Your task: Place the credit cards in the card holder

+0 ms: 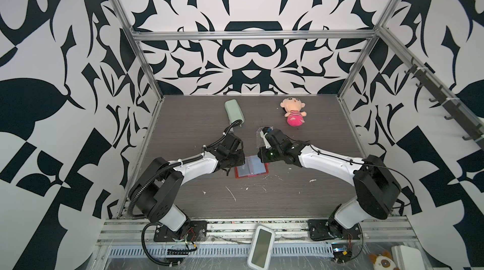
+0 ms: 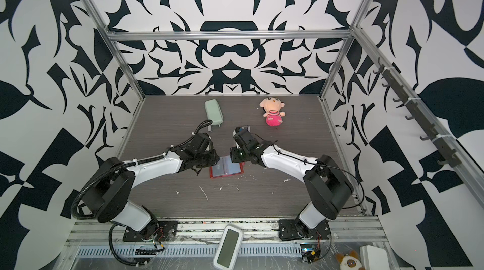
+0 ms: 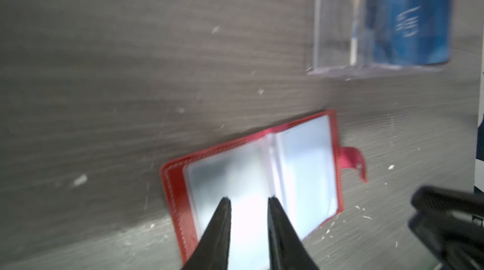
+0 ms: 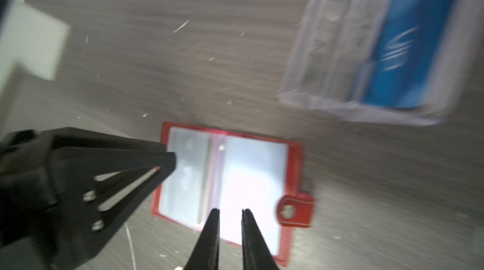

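The red card holder [image 1: 251, 174] [image 2: 226, 174] lies open on the dark table, its clear sleeves facing up and its snap tab [image 4: 296, 209] off to one side. A blue credit card [image 3: 408, 19] [image 4: 411, 45] stands in a clear acrylic box [image 1: 262, 139] behind the holder. My left gripper [image 3: 248, 199] hovers over one sleeve page [image 3: 225, 177], jaws slightly parted with nothing between them. My right gripper [image 4: 230, 210] hovers over the other page [image 4: 251, 177], also narrowly open and empty. The left gripper's fingers [image 4: 165, 162] are short of that holder's far edge.
A pale green oblong case [image 1: 234, 111] lies at the back left and a pink plush doll [image 1: 293, 114] at the back right. A white device [image 1: 260, 247] rests on the front rail. Small white specks litter the table [image 1: 301, 198].
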Controlling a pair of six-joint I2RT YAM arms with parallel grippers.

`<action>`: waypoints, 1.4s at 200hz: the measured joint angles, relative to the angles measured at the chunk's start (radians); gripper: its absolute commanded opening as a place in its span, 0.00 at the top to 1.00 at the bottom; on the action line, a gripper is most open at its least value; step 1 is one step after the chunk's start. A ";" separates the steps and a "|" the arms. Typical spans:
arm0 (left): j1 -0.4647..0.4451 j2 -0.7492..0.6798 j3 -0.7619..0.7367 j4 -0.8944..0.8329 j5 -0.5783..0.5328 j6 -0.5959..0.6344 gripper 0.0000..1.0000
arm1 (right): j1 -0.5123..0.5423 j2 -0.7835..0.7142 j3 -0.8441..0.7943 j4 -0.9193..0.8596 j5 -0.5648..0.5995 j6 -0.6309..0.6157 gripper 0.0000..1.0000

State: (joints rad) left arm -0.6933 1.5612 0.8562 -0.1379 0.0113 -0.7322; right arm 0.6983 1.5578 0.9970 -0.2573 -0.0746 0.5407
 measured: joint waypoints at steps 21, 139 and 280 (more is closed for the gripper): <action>0.006 0.026 0.116 -0.033 -0.006 0.033 0.68 | -0.071 -0.012 0.031 -0.055 0.005 -0.038 0.77; 0.086 0.459 0.655 -0.192 0.145 0.129 0.60 | -0.263 0.186 0.343 -0.271 -0.082 -0.179 0.64; 0.150 0.663 0.828 -0.227 0.364 0.129 0.58 | -0.272 0.394 0.539 -0.379 -0.047 -0.169 0.60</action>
State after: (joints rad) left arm -0.5434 2.2238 1.6844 -0.3645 0.3748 -0.6029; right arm 0.4267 1.9522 1.5360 -0.6365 -0.1211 0.3714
